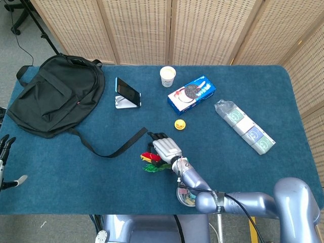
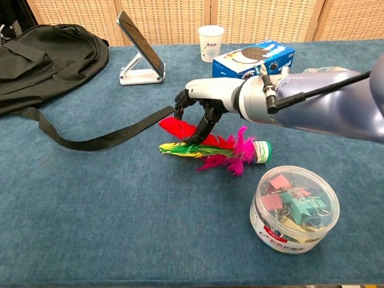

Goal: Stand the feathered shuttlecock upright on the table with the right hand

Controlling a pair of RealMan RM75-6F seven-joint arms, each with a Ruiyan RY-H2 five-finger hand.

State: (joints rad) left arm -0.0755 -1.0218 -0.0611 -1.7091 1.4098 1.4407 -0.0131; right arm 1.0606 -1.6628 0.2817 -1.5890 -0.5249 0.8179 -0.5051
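The one feathered shuttlecock [image 2: 216, 150], with red, yellow, green and pink plumes and a green-rimmed white base, lies on its side on the blue-covered bench [image 2: 120, 204], base toward the robot's right. The right hand [image 2: 201, 105] is above its red feathers, fingers curled downward with the dark fingertips [image 2: 193, 139] at or touching the plumes; whether it actually grips them cannot be told. In the head view the right hand [image 1: 164, 148] covers part of the shuttlecock [image 1: 152, 163].

Just beside the base stands one round clear plastic tub of coloured binder clips [image 2: 294, 210]. Farther back sit one small yellow chick toy [image 1: 179, 124], one blue cookie box [image 2: 255, 58], one white paper cup [image 2: 210, 42] and one phone on a white stand [image 2: 139, 51]. One black backpack [image 2: 48, 57] rests at the far left, its strap [image 2: 102, 135] trailing toward the feathers. One clear-wrapped pack of tissue packets [image 1: 244, 126] lies well apart to the right.

The left hand [image 1: 5, 162] hovers over the bench's left end, fingers apart, holding nothing.
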